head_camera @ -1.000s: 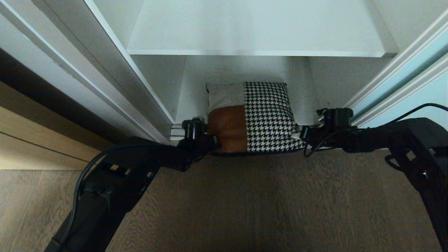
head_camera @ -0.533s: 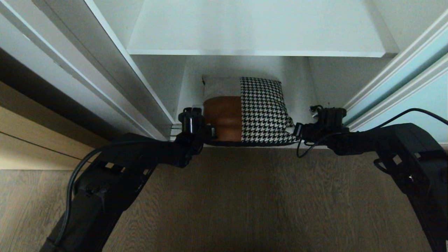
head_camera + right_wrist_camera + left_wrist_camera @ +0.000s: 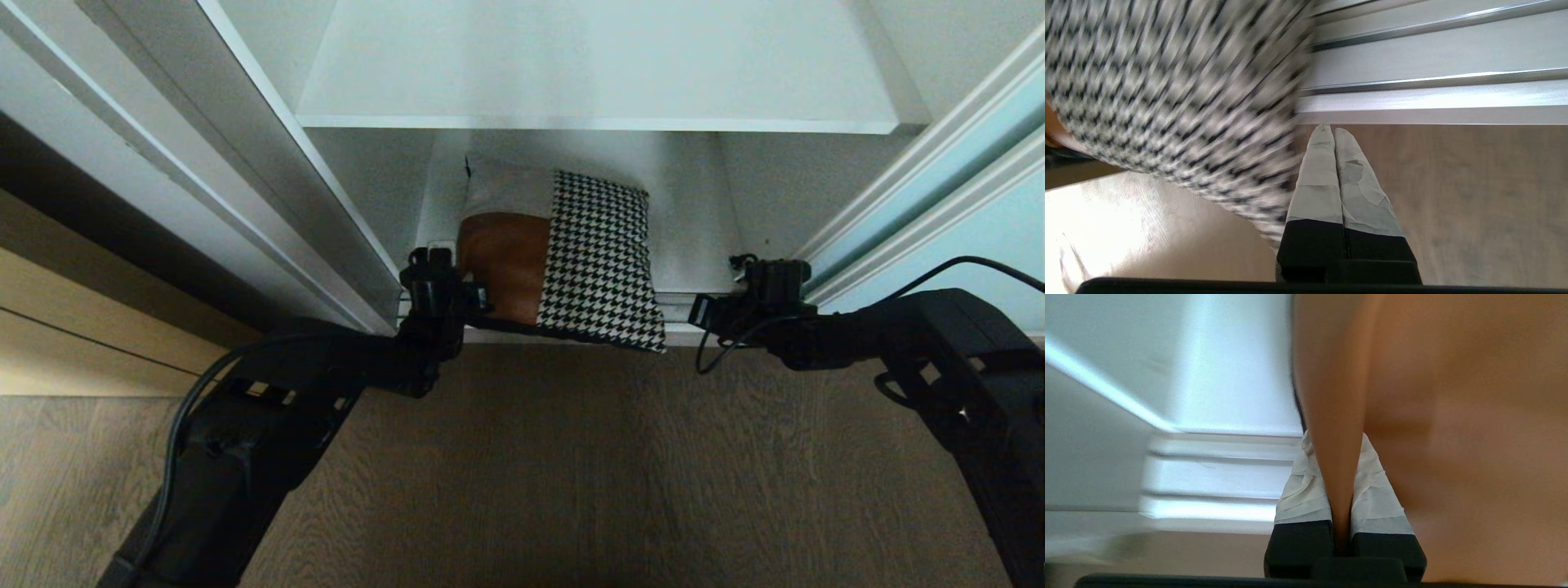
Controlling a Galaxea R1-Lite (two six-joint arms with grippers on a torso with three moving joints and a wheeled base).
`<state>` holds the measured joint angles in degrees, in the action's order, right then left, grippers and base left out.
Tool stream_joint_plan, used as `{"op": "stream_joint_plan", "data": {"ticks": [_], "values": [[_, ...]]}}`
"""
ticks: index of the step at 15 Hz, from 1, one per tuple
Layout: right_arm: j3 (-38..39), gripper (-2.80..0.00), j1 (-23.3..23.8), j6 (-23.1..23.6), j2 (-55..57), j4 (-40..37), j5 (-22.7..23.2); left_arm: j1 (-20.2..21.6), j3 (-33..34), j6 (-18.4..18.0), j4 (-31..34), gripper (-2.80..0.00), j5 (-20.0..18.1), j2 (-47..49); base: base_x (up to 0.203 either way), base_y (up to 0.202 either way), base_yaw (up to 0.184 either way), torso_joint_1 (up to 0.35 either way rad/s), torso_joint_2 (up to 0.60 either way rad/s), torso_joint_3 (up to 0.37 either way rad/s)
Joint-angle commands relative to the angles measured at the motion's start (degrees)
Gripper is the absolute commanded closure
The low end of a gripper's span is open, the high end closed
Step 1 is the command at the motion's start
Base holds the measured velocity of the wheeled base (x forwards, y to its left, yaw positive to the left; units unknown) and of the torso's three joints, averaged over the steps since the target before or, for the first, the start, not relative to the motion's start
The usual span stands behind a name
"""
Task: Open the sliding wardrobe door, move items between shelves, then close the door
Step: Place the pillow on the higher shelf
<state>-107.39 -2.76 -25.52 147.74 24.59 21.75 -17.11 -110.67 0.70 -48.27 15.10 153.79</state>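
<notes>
WARDROBE, LOW SHELF: My left pincer [image 3: 457,296] grips the cushion [image 3: 563,253] by a pinched fold of its rust-brown panel, jaws clamped on the fabric w/ taped pads [image 3: 1306,486] either side. The cushion hangs tilted at 12 o'clock from my head cam, above the lower shelf [image 3: 694,261], its houndstooth corner drooping at approx. 5 o'clock over the door track [image 3: 1412,94]. My right pincer [image 3: 704,312], at 3 o'clock of the cushion, is closed on nothing; in its wrist view the pads [image 3: 1331,163] meet tip to tip just beside the houndstooth edge, not on it. The sliding wardrobe door [image 3: 963,196] stands pushed off to the far right, at 2 o'clock.

Risks, as I judge them:
- One-sided hold: only a thin fold is pinched, so the cloth may slip out and the cushion drop to the floor [image 3: 571,457].
- The sagging corner could snag on the track lip or on the front edge of the upper shelf [image 3: 596,122] during a lift.
- A swinging cushion may twist further & bump my right arm.

Count: 1 cushion, 2 shelves in view, 1 glass door, 2 pincers (1 loaded, 1 empty).
</notes>
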Motion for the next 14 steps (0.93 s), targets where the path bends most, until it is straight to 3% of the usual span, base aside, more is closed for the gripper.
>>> {"op": "stream_joint_plan", "data": {"ticks": [1,6,9,14], "values": [[0.2,0.00,-0.1,-0.1,-1.0,0.0,0.6,0.2,0.0,-0.5,-0.5,0.00,0.0,1.3,0.000,0.000,0.000,0.000,0.00,0.000],[3.1,0.00,-0.1,-0.2,-3.9,-0.7,1.2,-0.5,-0.3,2.3,4.7,0.00,0.2,4.1,0.000,0.000,0.000,0.000,0.00,0.000],[8.6,0.00,0.8,-0.3,-9.3,-4.5,9.1,-0.7,-0.5,2.4,6.4,0.00,-1.8,3.8,0.000,0.000,0.000,0.000,0.00,0.000],[18.2,0.00,1.0,-0.5,-15.5,-4.1,10.0,-0.7,-0.4,2.6,4.5,0.00,-1.2,3.2,0.000,0.000,0.000,0.000,0.00,0.000]]}}
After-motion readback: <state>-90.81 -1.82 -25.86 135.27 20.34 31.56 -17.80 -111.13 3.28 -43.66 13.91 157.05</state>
